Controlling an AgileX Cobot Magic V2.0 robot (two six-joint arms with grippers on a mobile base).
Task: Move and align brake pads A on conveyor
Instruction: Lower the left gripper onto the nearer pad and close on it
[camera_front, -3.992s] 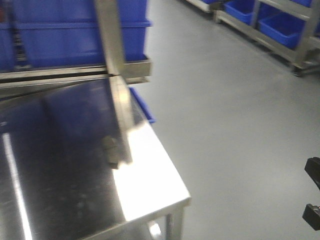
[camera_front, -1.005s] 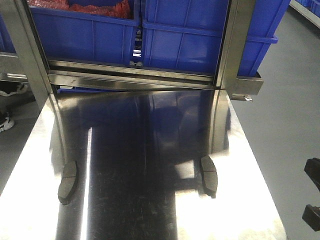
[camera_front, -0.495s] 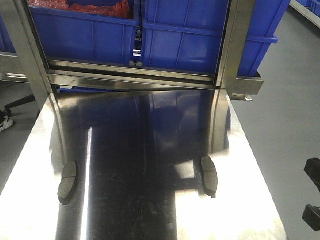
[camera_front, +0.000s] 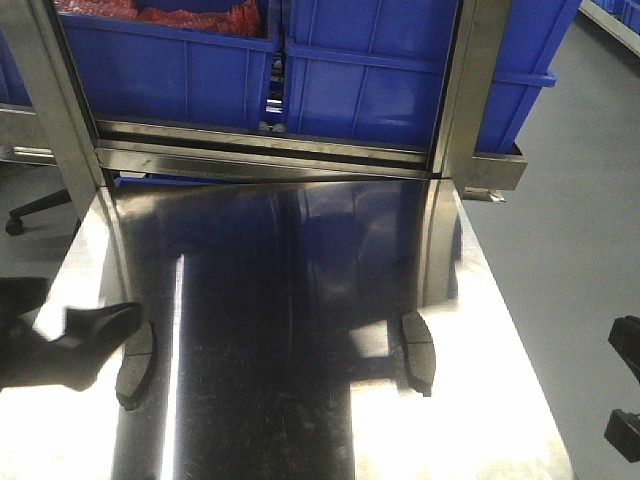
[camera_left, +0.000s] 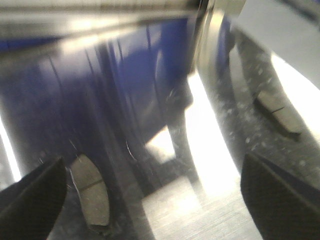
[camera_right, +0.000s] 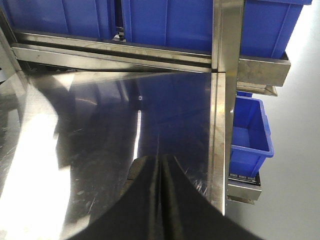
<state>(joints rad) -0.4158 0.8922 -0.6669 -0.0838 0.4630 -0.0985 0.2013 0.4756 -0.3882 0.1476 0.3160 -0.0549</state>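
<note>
We are holding our left gripper (camera_left: 154, 175) wide open, high over the table (camera_front: 300, 300). In its wrist view the fingers (camera_left: 32, 200) are showing on either side of the left pad (camera_left: 91, 196), which is lying flat on the table below. In the front view the gripper is showing as a dark blur at that pad's left edge. The right pad (camera_front: 417, 351) is lying well apart, near the table's right side. Our right gripper (camera_right: 161, 165) is hanging above the table with its fingers pressed together, gripping nothing we can see.
</note>
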